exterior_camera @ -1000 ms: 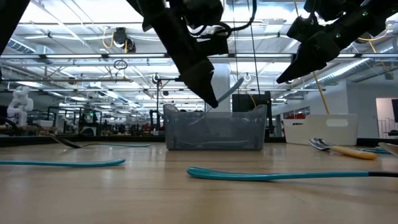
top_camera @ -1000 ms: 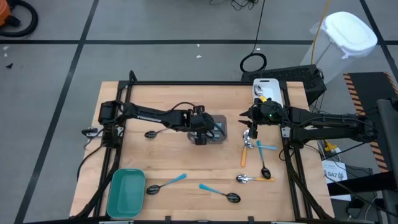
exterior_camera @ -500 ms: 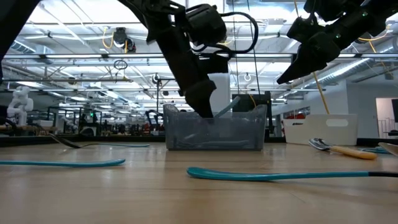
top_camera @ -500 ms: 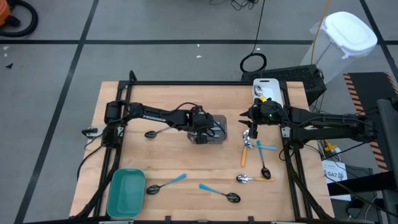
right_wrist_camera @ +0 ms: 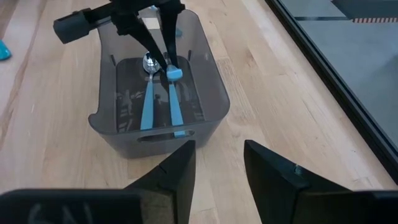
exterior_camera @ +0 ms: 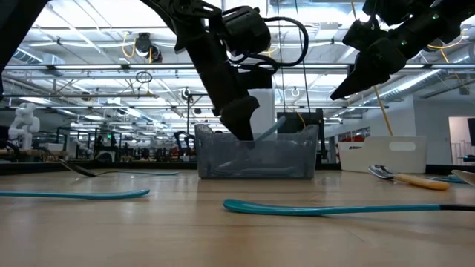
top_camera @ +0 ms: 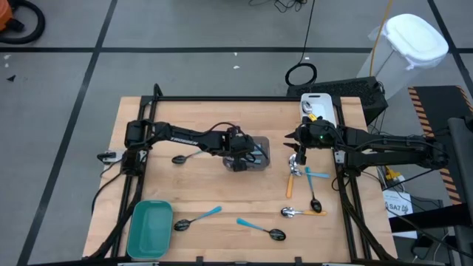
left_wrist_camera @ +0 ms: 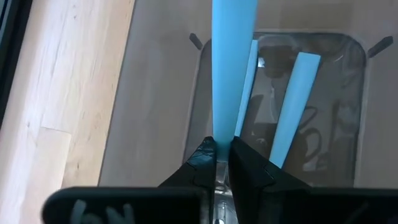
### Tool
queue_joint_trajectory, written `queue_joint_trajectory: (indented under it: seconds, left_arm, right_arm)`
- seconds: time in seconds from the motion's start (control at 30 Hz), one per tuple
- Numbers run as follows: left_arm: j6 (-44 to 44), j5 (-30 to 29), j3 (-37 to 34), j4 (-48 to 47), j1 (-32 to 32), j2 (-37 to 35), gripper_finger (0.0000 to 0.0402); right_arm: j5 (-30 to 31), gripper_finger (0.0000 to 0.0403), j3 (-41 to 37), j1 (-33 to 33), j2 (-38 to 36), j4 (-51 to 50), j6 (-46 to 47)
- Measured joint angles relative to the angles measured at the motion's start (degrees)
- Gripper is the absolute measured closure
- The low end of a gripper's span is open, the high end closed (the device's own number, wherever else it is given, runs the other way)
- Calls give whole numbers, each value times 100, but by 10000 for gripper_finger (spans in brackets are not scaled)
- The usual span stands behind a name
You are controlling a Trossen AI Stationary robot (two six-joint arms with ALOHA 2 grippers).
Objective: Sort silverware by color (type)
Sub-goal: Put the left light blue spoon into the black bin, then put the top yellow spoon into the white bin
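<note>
change noted: a second ago the left claw (exterior_camera: 241, 122) hung above the bin (top_camera: 251, 153) with a blue-handled spoon (left_wrist_camera: 233, 68); it has since dropped inside the walls and held there for the last half second. judgement: this spoon is at its drop point, release is due.

left claw: fingers (left_wrist_camera: 249, 165) together, clamped on the spoon near its bowl, handle raised over the rim. two more blue spoons already lie in the bin.

right claw (top_camera: 298, 157): fingers apart, empty, hovering over loose spoons (top_camera: 301, 172) on the desk (top_camera: 199, 118). others are scattered along the near edge, beside a teal tray (top_camera: 149, 229).
</note>
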Motion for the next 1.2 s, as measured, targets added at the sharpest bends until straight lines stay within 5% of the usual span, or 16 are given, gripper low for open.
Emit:
queue_joint_trajectory:
  seconds: [0.3, 0.6, 1.2]
  left_arm:
    - [-142, 0, 0, 25, -2, 0, 317]
    - [-306, -2, 0, 72, -124, -26, 314]
    - [-406, -297, 852, -1571, -1109, -256, 314]
  right_arm:
    - [1, 271, 0, 0, 0, 0, -2]
    - [0, 271, 0, 1, 0, 0, 2]
    - [-6, 271, 323, 423, 0, -605, 636]
